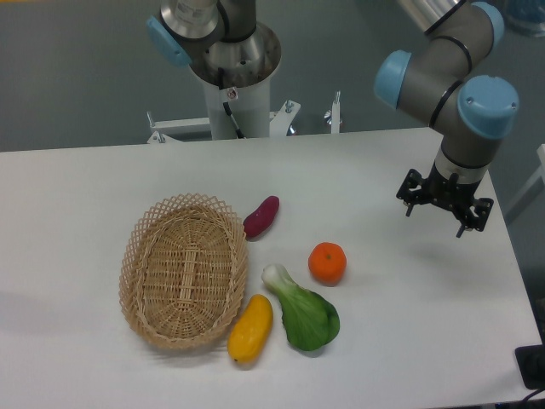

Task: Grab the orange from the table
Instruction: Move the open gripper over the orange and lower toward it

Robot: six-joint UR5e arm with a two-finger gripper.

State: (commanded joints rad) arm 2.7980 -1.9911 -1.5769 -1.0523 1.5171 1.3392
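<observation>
From the fixed camera, my pincer [444, 207] hangs above the right part of the white desk [392, 341], holding nothing; whether its fingers are spread or closed I cannot tell from here. The orange [327, 262] lies on the desk well apart from me, toward the lower left of my pincer. Just beside it sits a leafy green vegetable [302, 313], with a yellow fruit [250, 328], a purple vegetable [261, 216] and a wicker basket [183, 271] farther left.

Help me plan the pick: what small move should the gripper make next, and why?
Probably shift the gripper left and toward the camera until it is over the orange. It hangs well off to the right, holds nothing, and the orange sits free on the table.
</observation>
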